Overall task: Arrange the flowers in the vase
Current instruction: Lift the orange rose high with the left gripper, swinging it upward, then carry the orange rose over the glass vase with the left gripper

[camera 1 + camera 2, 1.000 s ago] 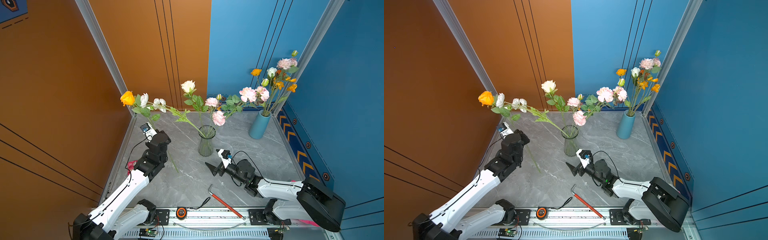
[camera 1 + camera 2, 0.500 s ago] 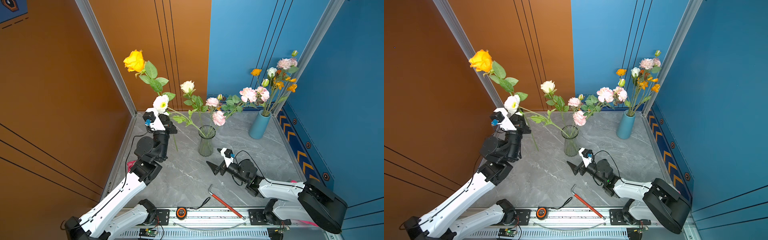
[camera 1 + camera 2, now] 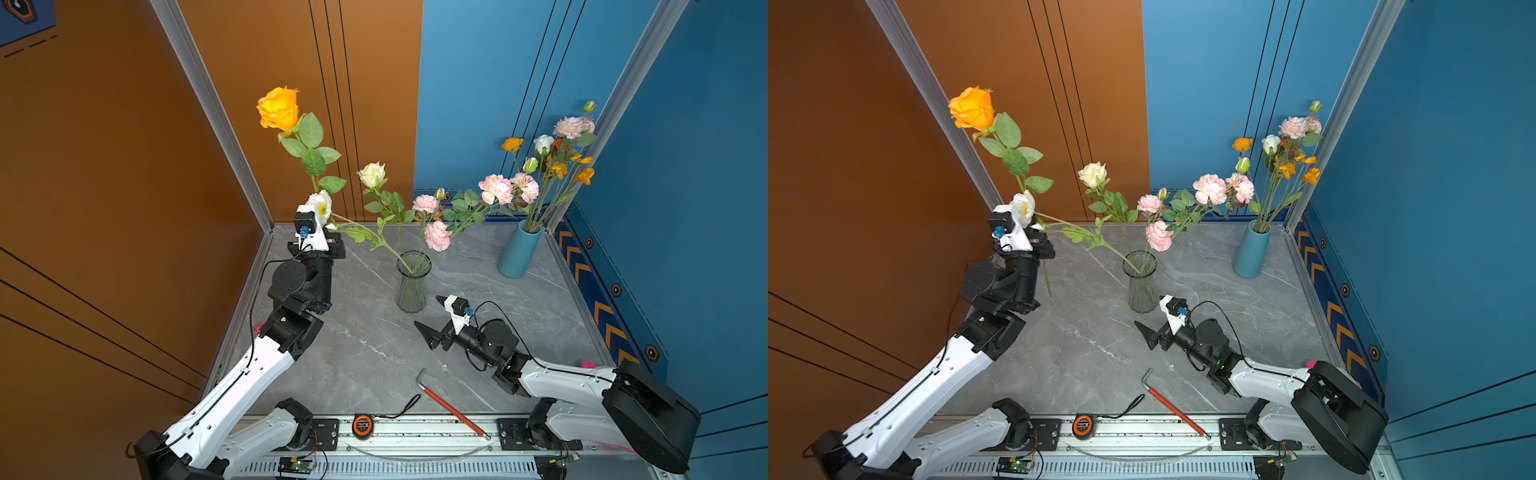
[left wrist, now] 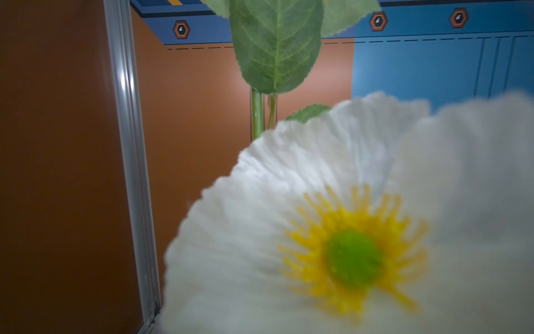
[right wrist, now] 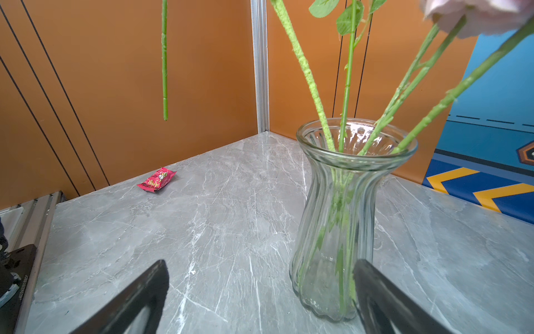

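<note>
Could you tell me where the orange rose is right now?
In both top views the orange rose stands roughly upright at the left, held in the left gripper, left of the glass vase.

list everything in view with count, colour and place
table: one, grey marble, booth floor
glass vase: one, clear, table centre
cream rose: one, cream, in glass vase
white poppies: at least two, white, in glass vase, by left arm
pink blooms: four, pink, in glass vase
orange rose: one, orange, held high at left
blue vase: one, blue, back right corner
mixed bunch: one, pink, white, orange, in blue vase
red-handled tool: one, red, table front
tape measure: one, orange-black, front rail
packet: one, red, left table edge
left arm: one, white-black, jaws shut on orange rose stem
right arm: one, white-black, jaws open, beside glass vase
</note>
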`<state>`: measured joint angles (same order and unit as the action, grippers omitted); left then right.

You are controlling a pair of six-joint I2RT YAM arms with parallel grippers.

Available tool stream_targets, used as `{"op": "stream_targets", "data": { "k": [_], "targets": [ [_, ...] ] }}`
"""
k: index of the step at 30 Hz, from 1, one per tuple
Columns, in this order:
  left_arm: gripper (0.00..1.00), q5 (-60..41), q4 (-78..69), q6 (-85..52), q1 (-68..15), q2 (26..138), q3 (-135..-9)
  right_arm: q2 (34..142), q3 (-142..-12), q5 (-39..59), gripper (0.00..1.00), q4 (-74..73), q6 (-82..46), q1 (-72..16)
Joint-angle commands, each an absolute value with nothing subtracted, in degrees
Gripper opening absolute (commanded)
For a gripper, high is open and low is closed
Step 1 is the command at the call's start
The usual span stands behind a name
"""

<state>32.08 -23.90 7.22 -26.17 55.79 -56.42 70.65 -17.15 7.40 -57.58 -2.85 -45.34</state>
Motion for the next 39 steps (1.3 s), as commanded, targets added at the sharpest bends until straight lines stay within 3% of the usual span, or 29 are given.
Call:
{"op": "stream_targets", "data": {
  "k": [1,9,14,20,23,29,39],
  "targets": [
    [0.0,28.6,-17.0,-2.7,-19.9,52.3,-56.1,69.8,-16.5,8.2,1.0,-57.8,-3.3,-45.1],
    [0.0,31.2,-7.4,-3.1,-13.7,49.1,-55.3,70.7,-16.7,8.5,1.0,-57.9,-3.2,-45.1],
    [0.0,39.9,2.4,-6.2,-7.4,48.8,-56.3,70.6,-16.7,8.5,1.0,-57.8,-3.2,-45.1],
    [0.0,37.9,12.2,-12.0,1.0,49.0,-57.5,70.8,-16.7,8.8,1.0,-57.9,-3.1,-45.0],
    [0.0,31.6,5.4,-11.8,1.3,45.0,-53.8,70.8,-16.6,8.5,1.0,-57.9,-2.9,-45.1],
    [0.0,13.9,-7.0,-14.4,-4.7,37.5,-52.7,70.9,-16.8,9.0,1.0,-58.1,-2.9,-45.1],
    [0.0,-1.0,-21.6,2.1,-34.9,50.9,-64.5,71.6,-18.2,10.8,1.0,-58.6,-2.7,-45.7]
  ]
}}
